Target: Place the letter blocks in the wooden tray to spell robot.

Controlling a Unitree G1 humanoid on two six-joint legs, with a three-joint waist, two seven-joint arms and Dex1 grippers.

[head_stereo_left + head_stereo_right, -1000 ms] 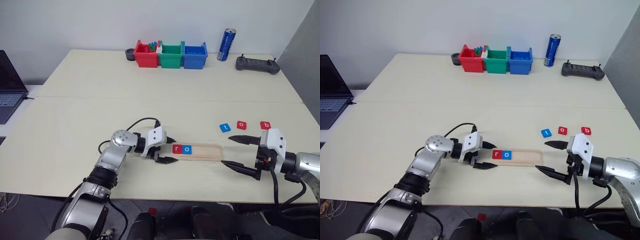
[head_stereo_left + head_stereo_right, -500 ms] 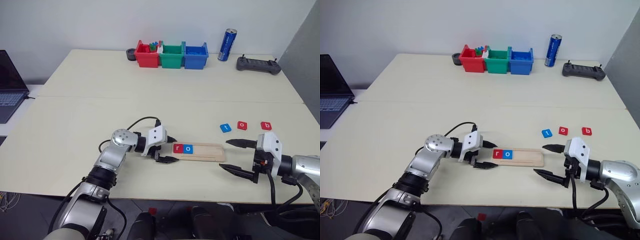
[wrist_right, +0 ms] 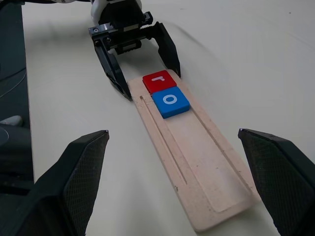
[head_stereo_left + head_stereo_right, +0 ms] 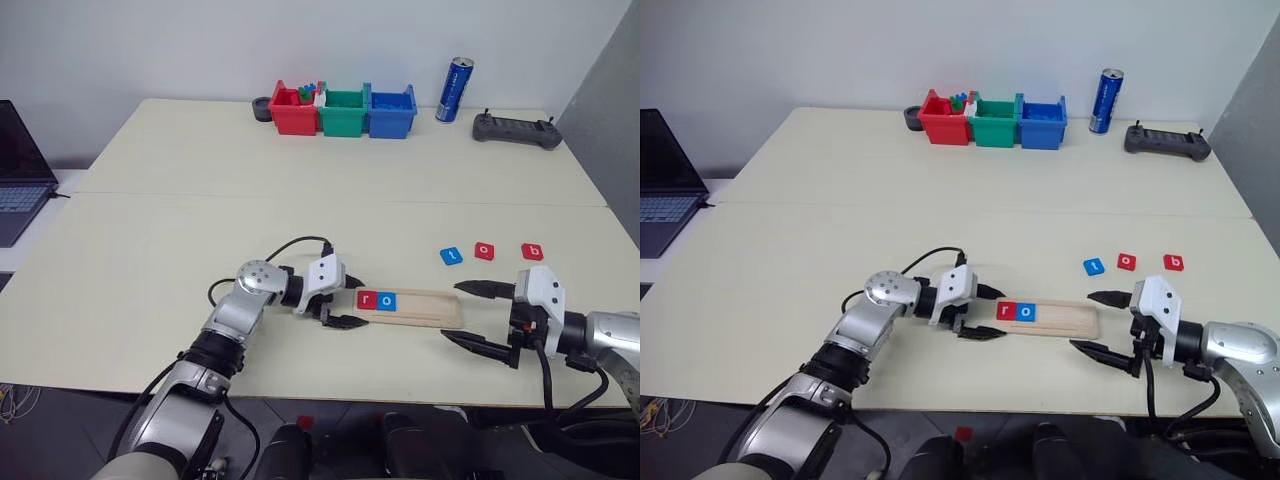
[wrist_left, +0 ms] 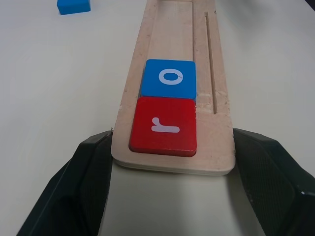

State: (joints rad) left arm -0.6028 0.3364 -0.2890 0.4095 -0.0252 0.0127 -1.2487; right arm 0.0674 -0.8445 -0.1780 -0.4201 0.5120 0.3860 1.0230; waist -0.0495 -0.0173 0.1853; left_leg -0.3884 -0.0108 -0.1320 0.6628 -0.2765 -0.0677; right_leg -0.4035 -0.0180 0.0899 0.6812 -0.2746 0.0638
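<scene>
The tray (image 4: 412, 306) lies flat on the counter (image 4: 180, 240) between the two hands. Two blocks sit in its groove at the end nearest the left hand (image 4: 341, 304): a red r (image 4: 367, 299) at the very end and a blue o (image 4: 387, 301) touching it on the far side. The rest of the groove is bare wood.

The left hand is at that end of the tray, its two fingers spread wide, one on each side of the tray's end. In the left wrist view the fingers (image 5: 83, 167) flank the rounded end very closely and hold it.

The right hand (image 4: 474, 315) is just off the tray's other end, fingers spread wide and empty, pointing along the tray toward the left hand.

Three more blocks lie loose on the counter beyond the right hand, in a row and apart from one another: a blue t (image 4: 450, 256), a red o (image 4: 484, 250) and a red b (image 4: 532, 251).

At the counter's far edge stand three bins side by side: red (image 4: 290, 118), green (image 4: 342, 114) and blue (image 4: 391, 114). Small coloured pieces show in the red one; what the other two hold cannot be seen.
</scene>
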